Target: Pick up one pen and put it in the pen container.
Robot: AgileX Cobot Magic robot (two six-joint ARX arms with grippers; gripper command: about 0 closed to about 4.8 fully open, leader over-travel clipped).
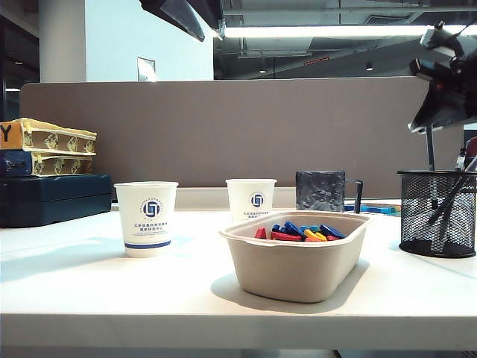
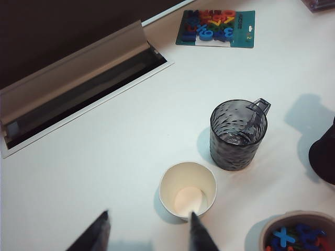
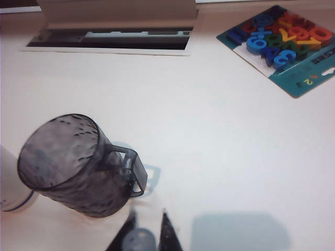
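Two grippers | L [image 2: 146,232] wide, empty | R [image 3: 146,230] pinching pen [image 3: 139,241], prob. | above container [image 1: 437,212]

The pen container [image 1: 437,213] — a black wire-mesh cup with a solid rim — stands upright, right of the dark mug [image 1: 320,191]. The pen [image 1: 430,153] hangs upright with its lower part inside the cup — grey end [image 3: 138,241] pinched.
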